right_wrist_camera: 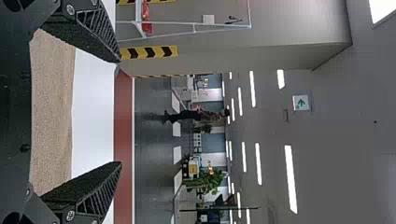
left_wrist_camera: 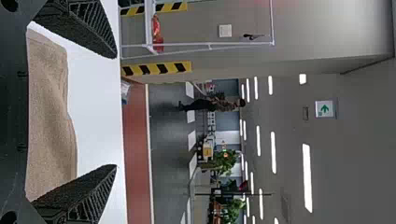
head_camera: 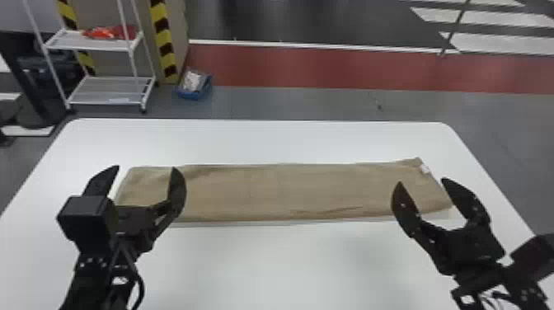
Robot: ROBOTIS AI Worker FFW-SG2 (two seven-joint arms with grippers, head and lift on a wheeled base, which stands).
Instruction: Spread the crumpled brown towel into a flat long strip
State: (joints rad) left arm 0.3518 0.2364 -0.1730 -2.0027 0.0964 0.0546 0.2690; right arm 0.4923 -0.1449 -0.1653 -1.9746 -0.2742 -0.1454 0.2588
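There are two grippers [head_camera: 146, 167], one towel [head_camera: 288, 189], one table [head_camera: 288, 264], one rack [head_camera: 109, 90] and one bin [head_camera: 191, 95].

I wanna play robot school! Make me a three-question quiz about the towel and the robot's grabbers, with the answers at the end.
1. Pick one: how does the brown towel lie on the white table?
a) in a round ball
b) in a long strip
c) in a tall tower

2. True or false: the left gripper and the right gripper both have open fingers.

3. Fill the gap with left or right, the robot's own: the white tag is at the towel's ____ end.

Key: 1 b; 2 true; 3 right
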